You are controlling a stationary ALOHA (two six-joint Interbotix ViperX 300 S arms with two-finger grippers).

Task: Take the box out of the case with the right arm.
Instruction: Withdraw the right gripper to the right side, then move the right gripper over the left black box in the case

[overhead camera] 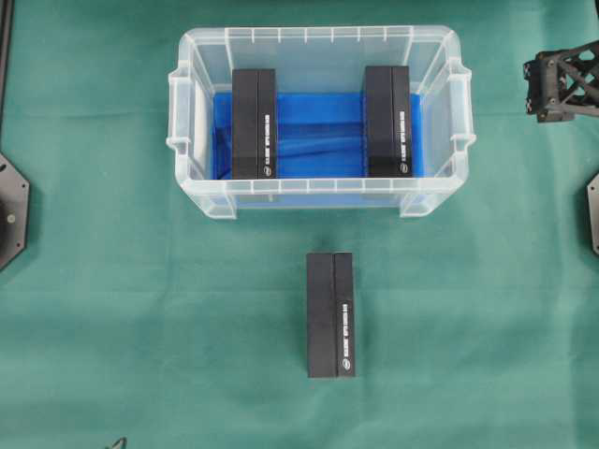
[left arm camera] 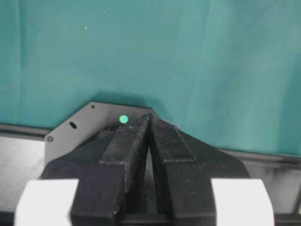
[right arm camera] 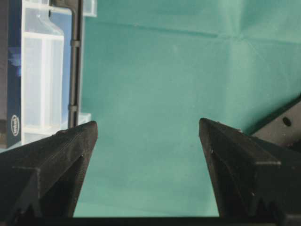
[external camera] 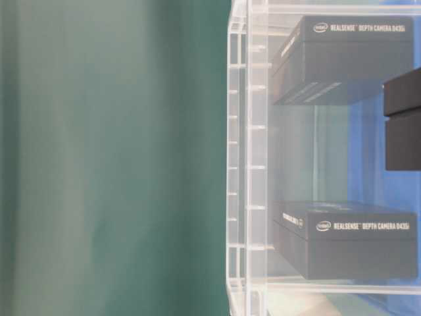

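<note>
A clear plastic case (overhead camera: pixel 318 201) with a bright blue floor is sitting on a green cloth (overhead camera: pixel 112 327) at the top middle of the overhead view. Two black RealSense camera boxes are lying inside it. One box (overhead camera: pixel 254 123) is lying near the left wall of the case, and the other box (overhead camera: pixel 387 121) is lying near the right wall. They are well apart, with blue floor showing between them. A third black box (overhead camera: pixel 330 314) is lying outside on the cloth, in front of the case and near its middle. It is not touching the case.

The right arm (overhead camera: pixel 564 84) is peeking in at the top right edge of the overhead view, beside the case but apart from it. In the right wrist view, the right gripper (right arm camera: pixel 148 132) is holding its two fingers wide apart, with only green cloth showing between them. It is holding nothing. The corner of the case is showing at the left of that view.

In the left wrist view, the left gripper (left arm camera: pixel 149 117) is pressing its fingers together at the tips, with nothing between them. It is hanging over a grey plate (left arm camera: pixel 80 129) at the edge of the cloth.
</note>
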